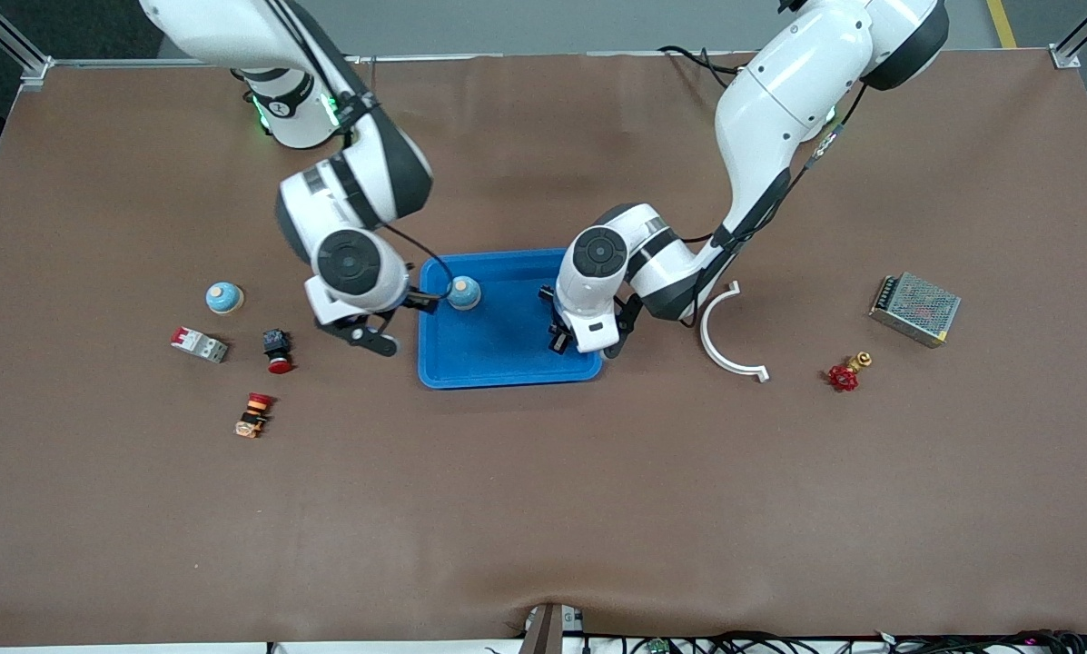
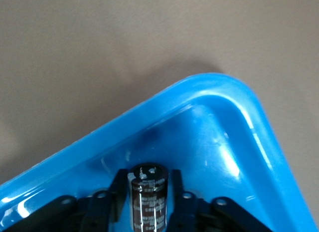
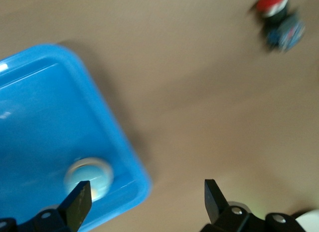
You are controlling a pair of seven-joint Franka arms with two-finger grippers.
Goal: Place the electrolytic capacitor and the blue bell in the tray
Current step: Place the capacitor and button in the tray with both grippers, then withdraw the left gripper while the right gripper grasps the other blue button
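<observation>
The left gripper (image 2: 149,204) is low inside the tray (image 2: 234,142), in the corner nearest the front camera at the left arm's end. The capacitor (image 2: 148,199), a dark cylinder with pale print, lies on its side between its fingers (image 2: 177,192). The jaws are slightly parted, with a narrow gap at each side of the can, so whether they still pinch it cannot be told. In the front view this gripper (image 1: 563,338) is over the tray's (image 1: 498,350) edge at that same end. The right gripper (image 3: 144,202) hangs well above the table with its jaws spread wide and nothing between them. One fingertip is over the tray's (image 3: 55,117) corner, the other over bare table (image 3: 199,92). A blue bell (image 3: 89,178) sits inside the tray just by that first fingertip. From the front this bell (image 1: 463,292) lies in the tray corner farther from the camera at the right arm's end, with the right gripper (image 1: 384,329) beside the tray there. A second blue bell (image 1: 224,297) lies on the table (image 1: 543,509) toward the right arm's end, well apart from both jaws. Near it are a grey breaker (image 1: 200,344), a red button (image 1: 277,350) and an orange switch (image 1: 254,415). Toward the left arm's end lie a white bracket (image 1: 726,338), a red valve (image 1: 844,374) and a metal box (image 1: 915,309).
</observation>
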